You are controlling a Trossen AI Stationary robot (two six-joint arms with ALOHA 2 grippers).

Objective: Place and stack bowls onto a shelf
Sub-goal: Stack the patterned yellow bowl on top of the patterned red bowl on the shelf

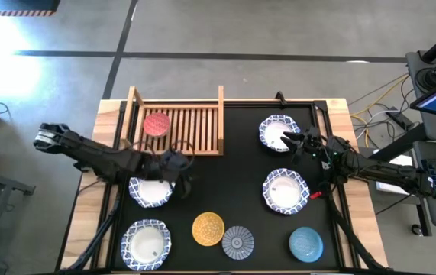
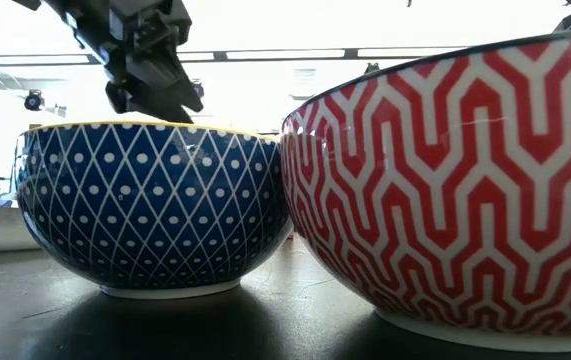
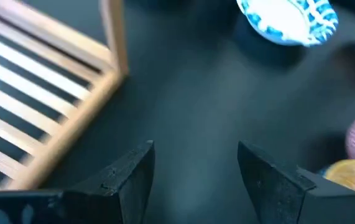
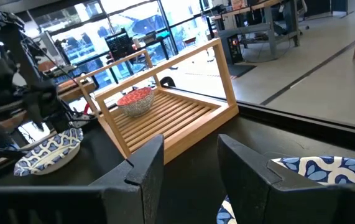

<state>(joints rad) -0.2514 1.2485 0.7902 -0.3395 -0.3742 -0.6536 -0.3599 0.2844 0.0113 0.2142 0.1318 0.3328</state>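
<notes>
Red-zigzag bowl wall [image 2: 455, 190] fills the low view's right half only. Overhead: red bowl [image 1: 156, 124] on shelf [image 1: 195, 126]; left pincer [image 1: 178, 172] spread, empty; right pincer [image 1: 298, 141] part-open, holding nothing, over blue-rimmed bowl [image 1: 275, 130].

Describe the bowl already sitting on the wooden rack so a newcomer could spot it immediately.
Find the light wooden slatted rack at the far edge of the black table top. The small round red bowl sits on its slats near the rack's left end. It is the only bowl on the rack and the only red-centred one; all the others rest on the black surface.
</notes>
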